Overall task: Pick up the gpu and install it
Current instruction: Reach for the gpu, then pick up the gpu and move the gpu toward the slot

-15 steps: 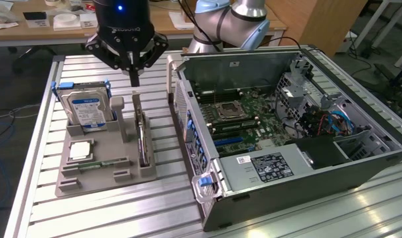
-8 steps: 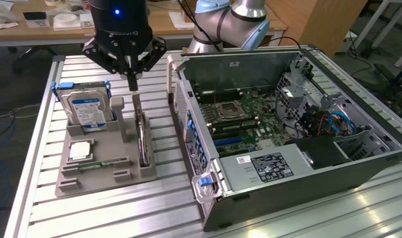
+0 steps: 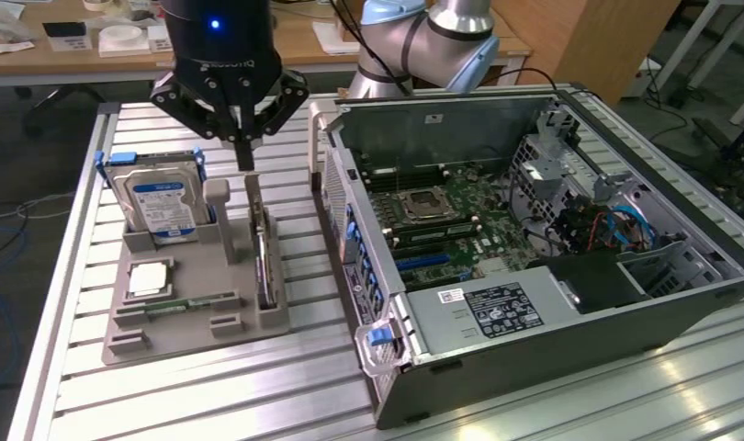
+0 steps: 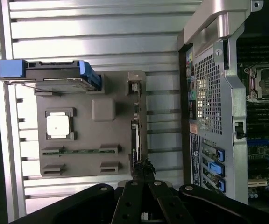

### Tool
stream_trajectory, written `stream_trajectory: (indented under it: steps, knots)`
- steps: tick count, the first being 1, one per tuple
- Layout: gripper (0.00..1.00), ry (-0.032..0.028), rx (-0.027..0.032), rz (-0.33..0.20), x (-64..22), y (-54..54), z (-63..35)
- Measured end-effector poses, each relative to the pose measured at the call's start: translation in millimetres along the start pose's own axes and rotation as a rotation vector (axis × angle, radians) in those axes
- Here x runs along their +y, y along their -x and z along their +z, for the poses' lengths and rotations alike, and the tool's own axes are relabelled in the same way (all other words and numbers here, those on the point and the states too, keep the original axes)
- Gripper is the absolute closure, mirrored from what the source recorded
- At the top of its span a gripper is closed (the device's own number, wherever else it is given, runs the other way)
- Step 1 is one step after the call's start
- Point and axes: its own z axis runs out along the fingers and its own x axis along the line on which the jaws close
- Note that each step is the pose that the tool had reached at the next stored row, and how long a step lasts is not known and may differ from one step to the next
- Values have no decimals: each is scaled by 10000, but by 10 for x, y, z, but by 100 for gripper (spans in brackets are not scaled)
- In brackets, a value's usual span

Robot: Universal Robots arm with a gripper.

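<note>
The gpu (image 3: 266, 266) stands edge-on in a slot of the grey holder (image 3: 188, 322), a thin dark card with its silvery bracket (image 3: 252, 197) upright at the far end. In the wrist view the gpu (image 4: 135, 140) is a narrow dark strip along the holder's edge nearest the case. My gripper (image 3: 243, 161) hangs just above the bracket end, its two fingers pressed together and shut with nothing between them. The fingertips (image 4: 144, 170) meet over the card's end in the wrist view.
The holder also carries a hard drive with a blue-white label (image 3: 163, 197), a square processor (image 3: 149, 278) and a green memory stick (image 3: 182, 303). The open computer case (image 3: 532, 322) lies at the exterior view's right, motherboard (image 3: 452, 220) exposed. All rests on a slatted aluminium table (image 3: 225, 395).
</note>
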Motion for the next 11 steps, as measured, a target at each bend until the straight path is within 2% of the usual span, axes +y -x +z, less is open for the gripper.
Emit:
stream_trajectory:
  steps: [11]
  knots:
    - [89,0,-1,0,-6,-14,1]
